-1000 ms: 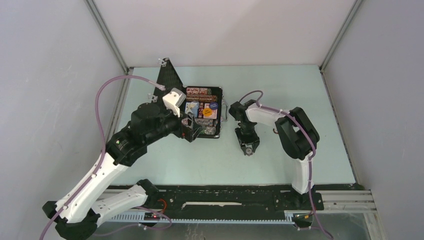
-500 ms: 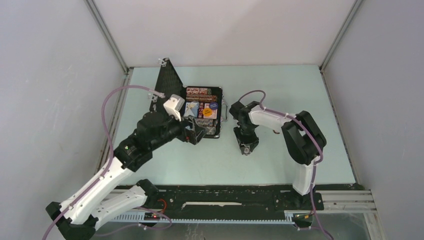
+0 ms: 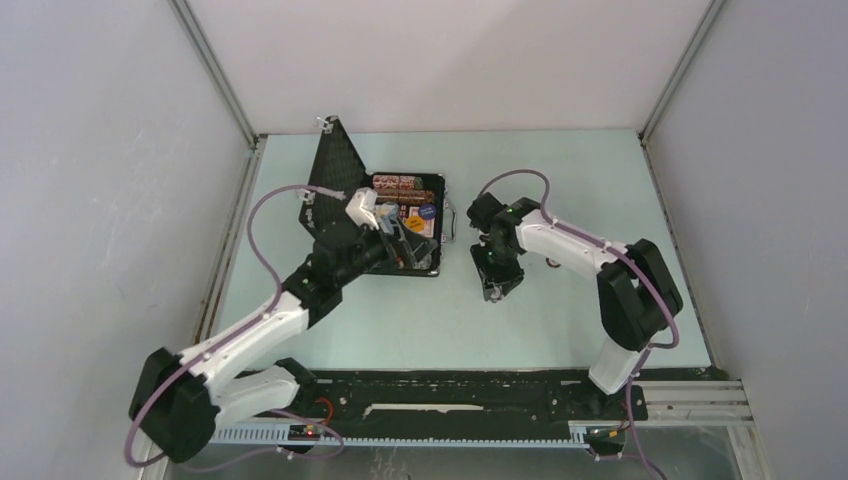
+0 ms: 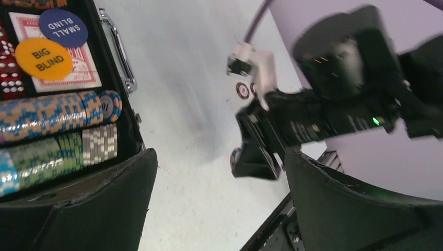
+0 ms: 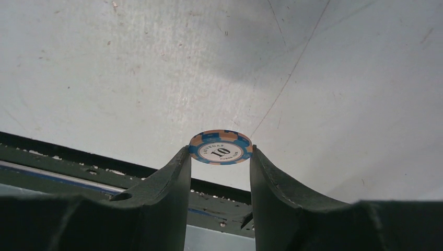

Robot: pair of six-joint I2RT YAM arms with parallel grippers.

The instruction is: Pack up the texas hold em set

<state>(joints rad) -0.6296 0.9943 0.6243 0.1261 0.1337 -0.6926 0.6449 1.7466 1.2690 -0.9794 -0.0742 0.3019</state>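
The black case (image 3: 440, 222) lies open with its lid (image 3: 335, 170) upright at the left. Rows of multicoloured chips (image 4: 57, 112), a red-backed card deck (image 4: 86, 73), an orange BIG BLIND button (image 4: 43, 58) and a blue SMALL BLIND button (image 4: 63, 27) lie inside, and the silver handle (image 4: 117, 52) is on the case's right side. My left gripper (image 3: 405, 245) is open and empty over the case's near right corner. My right gripper (image 3: 495, 285) is just right of the case, shut on a blue-and-orange "10" chip (image 5: 221, 147) held flat above the table.
Two small dark chips (image 4: 243, 90) lie on the table in front of the right arm (image 3: 560, 240). The black base rail (image 3: 450, 395) runs along the near edge. Grey walls close in the left, back and right.
My left arm has come down and a little to the right, bringing its gripper over the case's near right corner. My right gripper with the chip has risen a little.
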